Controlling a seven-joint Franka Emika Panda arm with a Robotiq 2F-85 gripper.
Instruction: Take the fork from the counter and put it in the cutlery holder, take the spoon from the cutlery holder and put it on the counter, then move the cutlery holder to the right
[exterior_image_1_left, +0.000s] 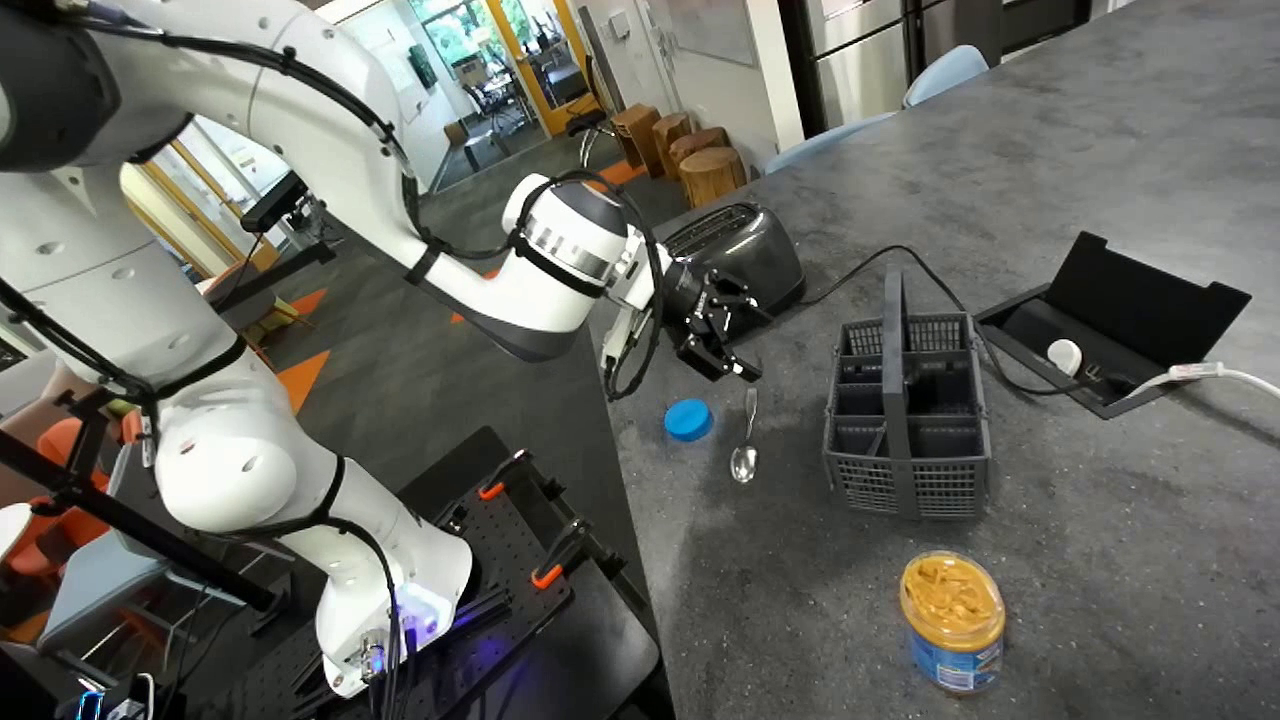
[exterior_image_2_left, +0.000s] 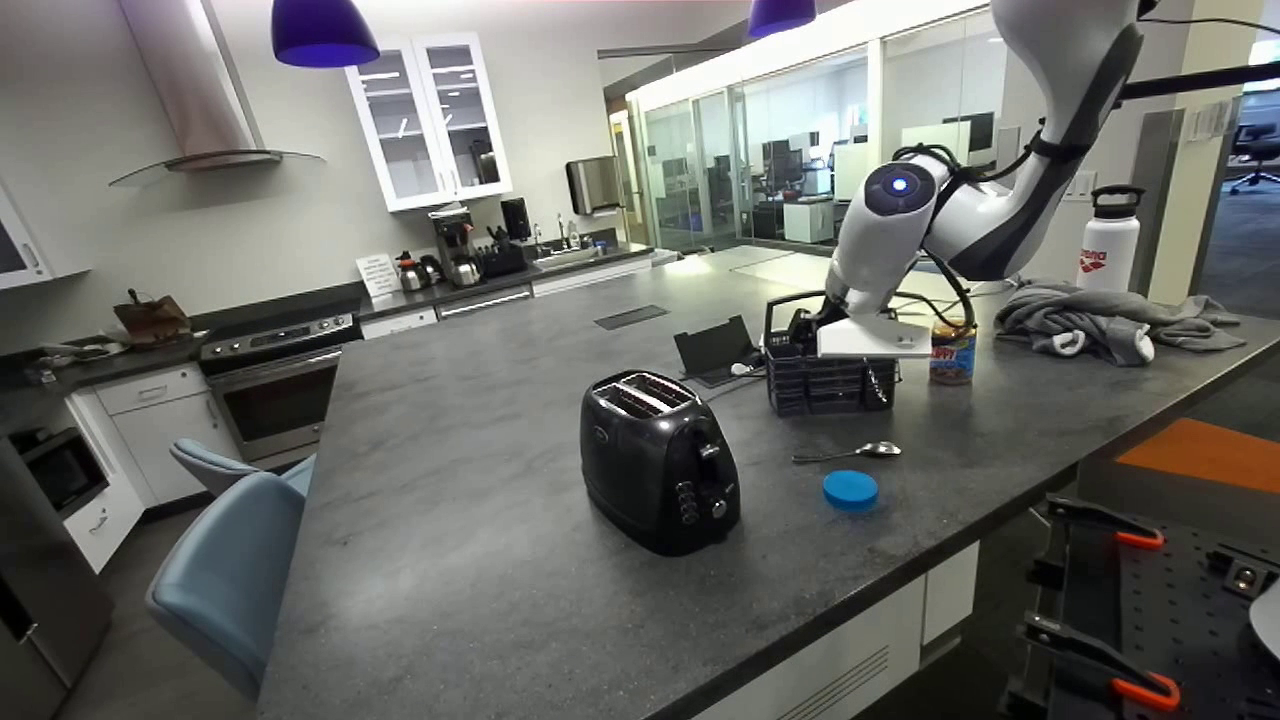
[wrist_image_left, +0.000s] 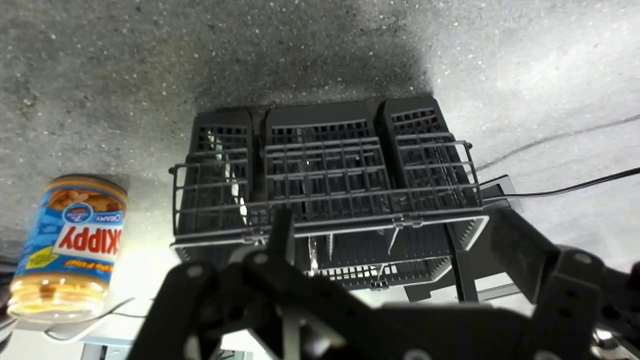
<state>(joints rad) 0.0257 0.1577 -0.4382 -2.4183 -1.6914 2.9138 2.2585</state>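
The cutlery holder (exterior_image_1_left: 905, 492) stands upright on the dark grey counter (exterior_image_1_left: 760, 600). It also shows in an exterior view (exterior_image_2_left: 832, 388) and, close up, in the wrist view (wrist_image_left: 327, 172). The spoon (exterior_image_1_left: 744, 460) lies on the counter beside the holder, and it shows in an exterior view too (exterior_image_2_left: 850, 455). A slim silver utensil (wrist_image_left: 313, 256) stands inside the holder; I cannot tell whether it is the fork. No fork shows on the counter. My gripper (exterior_image_1_left: 755, 345) is open and empty, above the counter between toaster and holder. In the wrist view its fingers (wrist_image_left: 402, 250) are wide apart.
A black toaster (exterior_image_1_left: 750, 265) stands close behind the gripper. A blue lid (exterior_image_1_left: 688, 420) lies beside the spoon. A peanut butter jar (exterior_image_1_left: 955, 625), an open black case (exterior_image_1_left: 1130, 310) and a cable surround the holder. A grey cloth (exterior_image_2_left: 1110, 320) and white bottle (exterior_image_2_left: 1108, 245) stand farther off.
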